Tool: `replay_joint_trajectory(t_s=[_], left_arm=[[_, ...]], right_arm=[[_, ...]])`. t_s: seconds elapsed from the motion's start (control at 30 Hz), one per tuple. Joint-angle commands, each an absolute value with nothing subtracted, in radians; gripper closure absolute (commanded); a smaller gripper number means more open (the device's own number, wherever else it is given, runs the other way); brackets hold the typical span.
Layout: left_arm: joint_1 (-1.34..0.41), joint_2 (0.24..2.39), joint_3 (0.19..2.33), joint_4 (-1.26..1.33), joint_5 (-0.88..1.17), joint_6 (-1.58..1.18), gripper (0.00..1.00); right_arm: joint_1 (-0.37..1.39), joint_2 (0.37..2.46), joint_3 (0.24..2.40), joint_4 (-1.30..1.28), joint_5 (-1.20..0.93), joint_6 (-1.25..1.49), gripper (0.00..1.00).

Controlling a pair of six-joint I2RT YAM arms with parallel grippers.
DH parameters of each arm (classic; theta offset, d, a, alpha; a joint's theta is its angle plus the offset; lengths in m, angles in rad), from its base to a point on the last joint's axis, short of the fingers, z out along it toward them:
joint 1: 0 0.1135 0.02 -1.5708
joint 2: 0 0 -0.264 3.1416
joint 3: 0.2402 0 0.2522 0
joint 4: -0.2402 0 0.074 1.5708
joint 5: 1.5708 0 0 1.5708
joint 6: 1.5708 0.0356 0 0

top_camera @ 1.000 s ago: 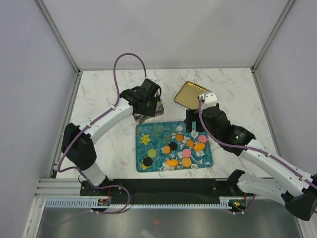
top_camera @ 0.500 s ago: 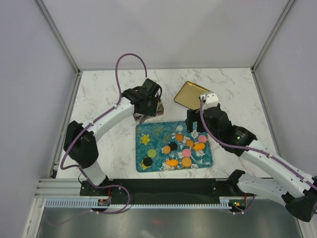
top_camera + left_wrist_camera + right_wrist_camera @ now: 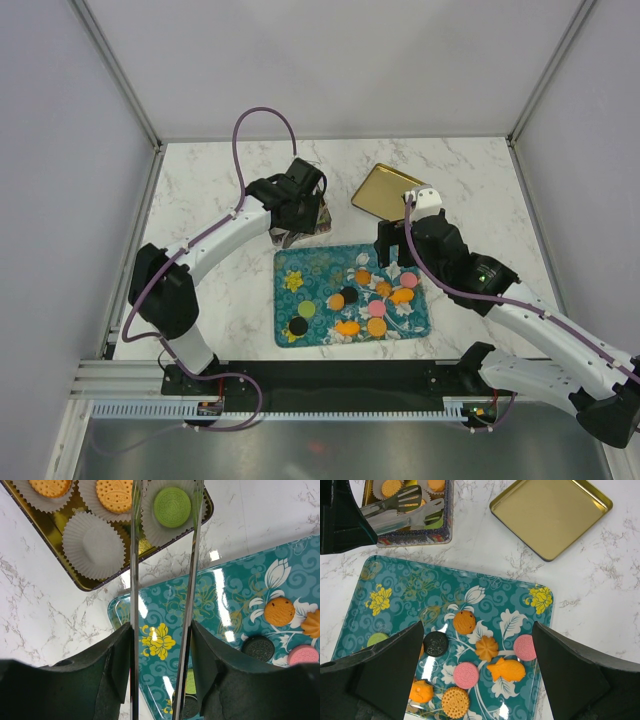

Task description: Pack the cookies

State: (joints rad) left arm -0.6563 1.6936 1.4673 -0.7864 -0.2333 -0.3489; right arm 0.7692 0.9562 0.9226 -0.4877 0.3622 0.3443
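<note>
Cookies lie scattered on the teal flowered tray: orange, pink, black and green ones. My left gripper holds a pair of metal tongs, whose blades reach over the gold tin. A green cookie rests in a paper cup between the tong tips, apart from both blades. Two orange cookies sit in neighbouring cups. My right gripper hangs open above the tray's right half with nothing between its fingers.
The tin's gold lid lies upside down on the marble behind the tray. One white paper cup in the tin holds nothing. White walls enclose the table on three sides.
The left arm has shifted slightly over the tin. The right arm has stayed still.
</note>
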Motion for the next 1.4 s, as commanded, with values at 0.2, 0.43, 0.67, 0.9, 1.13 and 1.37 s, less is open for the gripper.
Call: replay_joint_trajectory(t_s=[0.2, 0.43, 0.67, 0.9, 1.13, 1.37], left_arm=[[-0.655, 1.606, 1.491, -0.75, -0.209, -0.302, 0.44], [-0.719, 1.442, 1.39, -0.779, -0.175, -0.347, 0.44], [-0.877, 1.247, 1.152, -0.79, -0.147, -0.481, 0.43], [-1.021, 1.131, 0.994, -0.795, -0.101, -0.595, 0.42], [-1.078, 1.108, 0.936, -0.81, -0.094, -0.629, 0.41], [-1.111, 1.132, 0.928, -0.808, -0.106, -0.64, 0.38]], right_arm=[[0.767, 0.942, 0.928, -0.485, 0.362, 0.348, 0.02], [0.767, 0.959, 0.937, -0.482, 0.377, 0.345, 0.02], [0.767, 0.982, 0.951, -0.471, 0.377, 0.337, 0.02], [0.767, 1.009, 0.957, -0.457, 0.368, 0.344, 0.02], [0.767, 1.009, 0.953, -0.456, 0.373, 0.345, 0.02], [0.767, 1.008, 0.95, -0.456, 0.373, 0.348, 0.02]])
